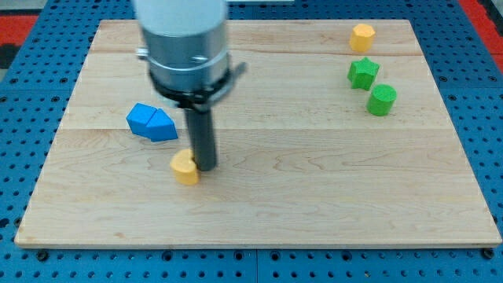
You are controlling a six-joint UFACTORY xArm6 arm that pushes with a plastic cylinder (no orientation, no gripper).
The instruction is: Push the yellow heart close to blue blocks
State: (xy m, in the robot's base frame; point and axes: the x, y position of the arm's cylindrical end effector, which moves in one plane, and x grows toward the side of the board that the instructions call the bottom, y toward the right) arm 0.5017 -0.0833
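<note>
The yellow heart (185, 167) lies on the wooden board left of centre, toward the view's bottom. My tip (206, 167) stands right against the heart's right side. Two blue blocks sit pressed together (151, 123) up and to the left of the heart, a short gap away; their shapes look wedge-like. The arm's grey body hides part of the board above the rod.
A yellow hexagonal block (362, 37) sits at the view's top right. A green star (363, 73) and a green cylinder (383, 100) lie just below it. The wooden board (314, 196) rests on a blue pegboard.
</note>
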